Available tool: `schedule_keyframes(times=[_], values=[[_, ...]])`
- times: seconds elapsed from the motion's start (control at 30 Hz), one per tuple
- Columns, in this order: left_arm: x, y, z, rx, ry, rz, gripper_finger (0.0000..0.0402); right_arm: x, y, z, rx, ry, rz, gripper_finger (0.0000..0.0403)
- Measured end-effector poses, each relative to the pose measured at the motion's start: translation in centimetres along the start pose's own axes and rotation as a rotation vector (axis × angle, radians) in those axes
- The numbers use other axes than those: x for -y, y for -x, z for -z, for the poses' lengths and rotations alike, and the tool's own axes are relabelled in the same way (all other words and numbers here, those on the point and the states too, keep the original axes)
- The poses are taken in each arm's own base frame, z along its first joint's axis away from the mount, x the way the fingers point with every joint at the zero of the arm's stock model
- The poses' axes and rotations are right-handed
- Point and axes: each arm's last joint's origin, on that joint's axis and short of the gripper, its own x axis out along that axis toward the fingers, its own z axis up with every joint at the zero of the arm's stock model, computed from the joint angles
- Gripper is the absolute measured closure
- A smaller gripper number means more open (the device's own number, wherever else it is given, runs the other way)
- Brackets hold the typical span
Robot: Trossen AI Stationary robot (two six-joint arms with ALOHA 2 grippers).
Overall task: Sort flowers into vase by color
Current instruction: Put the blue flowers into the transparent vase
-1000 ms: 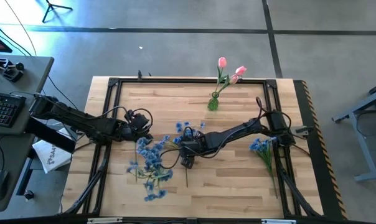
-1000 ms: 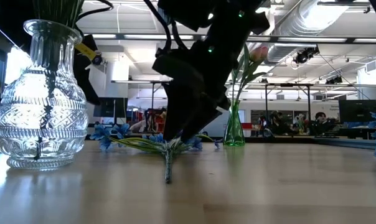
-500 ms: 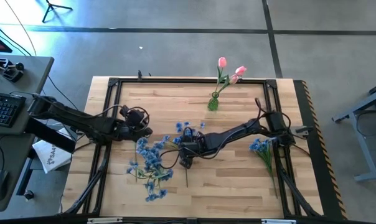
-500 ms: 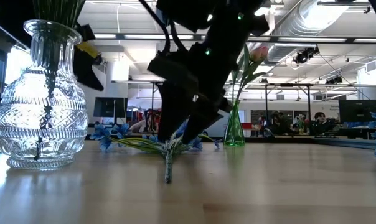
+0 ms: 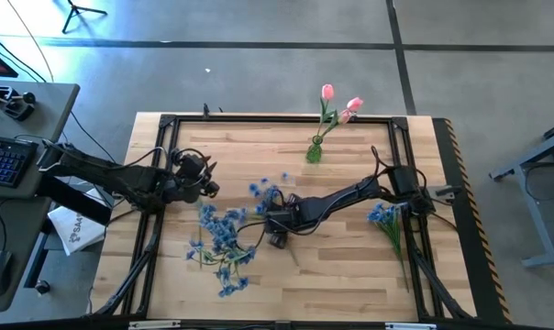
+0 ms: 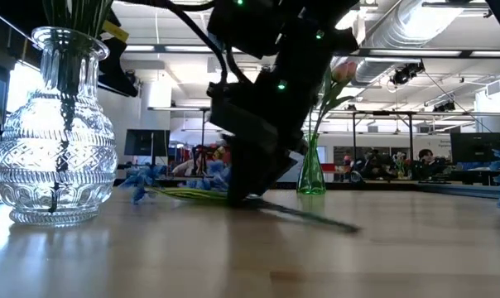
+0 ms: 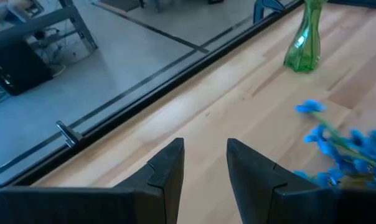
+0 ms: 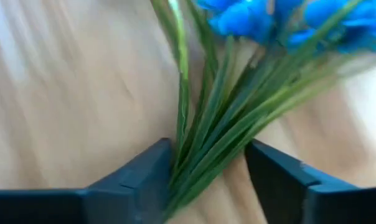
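Observation:
My right gripper [image 5: 277,229] [image 6: 246,194] is low over the middle of the table, part open and closing on a blue-blossomed flower [image 5: 268,192] with green stems [image 8: 206,124]. My left gripper [image 5: 209,189] [image 7: 203,168] hovers open over the table's left part and holds nothing. A clear glass vase [image 6: 55,132] stands near the left and holds several blue flowers [image 5: 220,243]. A small green vase [image 5: 314,151] [image 6: 310,170] at the far edge holds pink tulips [image 5: 337,103]. Another blue bunch [image 5: 387,220] lies flat on the right. My right gripper has the bundle of green stems [image 8: 197,155] between its two parted fingers [image 8: 144,183], below the blossoms. The fingers come from above, slanting down, and lie across the stems. The stem's free end [image 6: 333,222] trails on the table toward the right, and the blossoms [image 6: 217,172] sit just above the board.
A black frame [image 5: 167,124] runs round the wooden table top. Bare wood lies near the front edge and between the green vase and my right arm [image 5: 350,194]. A desk with a keyboard [image 5: 6,156] stands beyond the table's left side.
My right gripper has dropped to the table and is still closing on the blue flower's stems. The flower has turned about: its stem end, which pointed at the near edge, now points toward the right. My left gripper has risen and drawn back slightly toward the left edge.

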Motion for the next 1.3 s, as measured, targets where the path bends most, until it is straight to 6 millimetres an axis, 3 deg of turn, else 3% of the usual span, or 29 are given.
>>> schedule_keyframes(times=[0.17, 0.3, 0.4, 0.6, 0.73, 0.83, 1.07, 1.17, 1.3], values=[[0.0, -0.1, 0.4, -0.031, -0.008, 0.006, 0.0291, 0.8, 0.7, 0.7, -0.080, 0.168, 0.083, 0.0279], [0.1, -0.2, 0.6, -0.045, -0.004, 0.007, 0.0291, 1.3, 0.8, 0.6, -0.086, 0.166, 0.106, 0.0297], [0.3, -0.1, 0.7, -0.046, -0.012, 0.015, 0.0291, 2.0, 1.0, 0.5, -0.109, 0.137, 0.108, 0.0273], [0.5, 0.1, 0.7, -0.045, -0.014, 0.031, 0.0291, 2.3, 1.3, 0.5, -0.130, 0.113, 0.088, 0.0176], [0.6, 0.3, 0.8, -0.043, -0.020, 0.042, 0.0291, 2.8, 0.6, 0.9, -0.131, 0.077, 0.035, 0.0163], [0.7, 0.4, 0.8, -0.042, -0.024, 0.050, 0.0291, 3.2, -0.1, 1.3, -0.129, 0.064, -0.003, 0.0202], [0.8, 0.7, 1.0, -0.040, -0.028, 0.066, 0.0291, 4.1, -2.1, 3.1, 0.009, 0.013, -0.073, 0.0374], [0.8, 0.8, 1.1, -0.046, -0.032, 0.068, 0.0291, 4.6, -1.7, 4.1, 0.126, -0.036, -0.071, 0.0386], [0.8, 1.0, 1.3, -0.052, -0.027, 0.076, 0.0291, 5.7, 1.2, 5.6, 0.350, -0.059, -0.029, 0.0371]])
